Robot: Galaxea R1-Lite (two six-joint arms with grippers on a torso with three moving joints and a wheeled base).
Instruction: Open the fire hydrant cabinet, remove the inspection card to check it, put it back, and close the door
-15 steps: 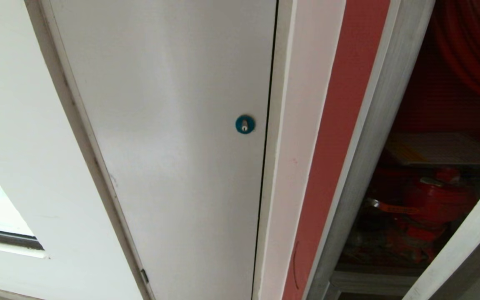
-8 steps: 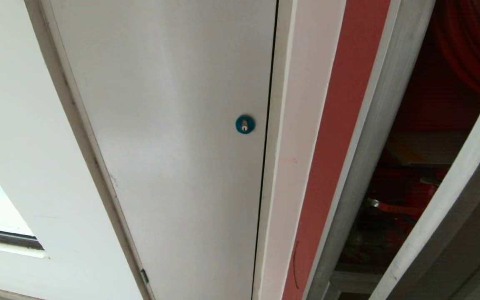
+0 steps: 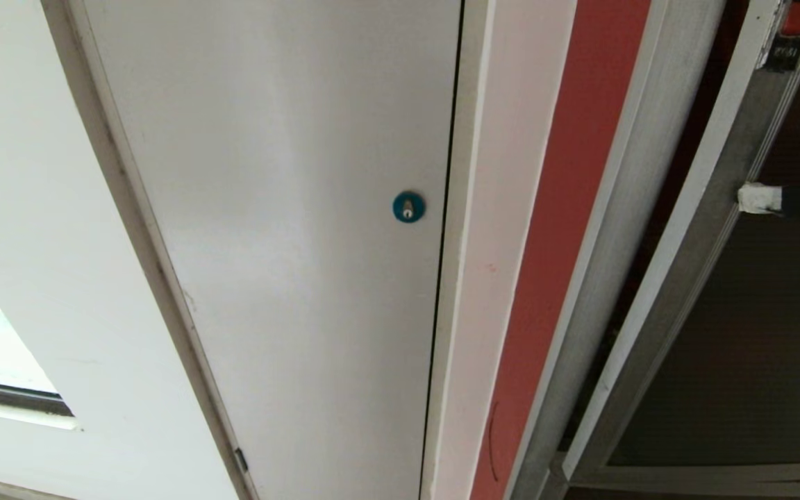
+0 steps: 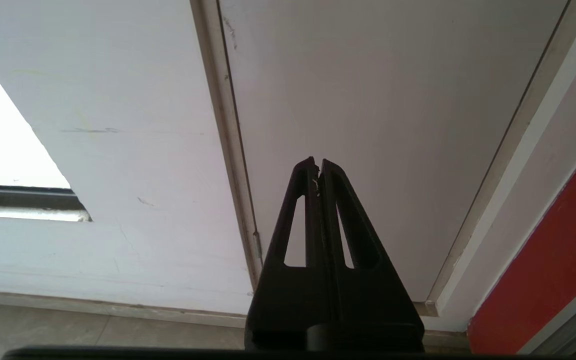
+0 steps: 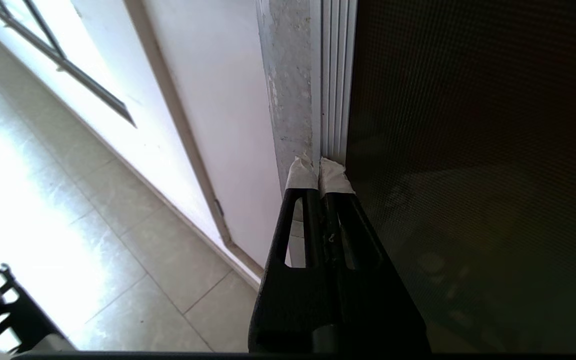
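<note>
At the far right of your head view, the right gripper (image 3: 757, 198) presses its white-taped tips, pinched together on nothing, against the silver frame of the door (image 3: 726, 208). That door stands nearly shut over the fire hydrant cabinet (image 3: 639, 173), leaving a thin dark gap, with its red latch (image 3: 794, 17) up near the top. Your left gripper (image 4: 317, 165) hangs parked and fully closed before the white panel door (image 3: 289, 229) with its blue lock (image 3: 408, 207).
</note>
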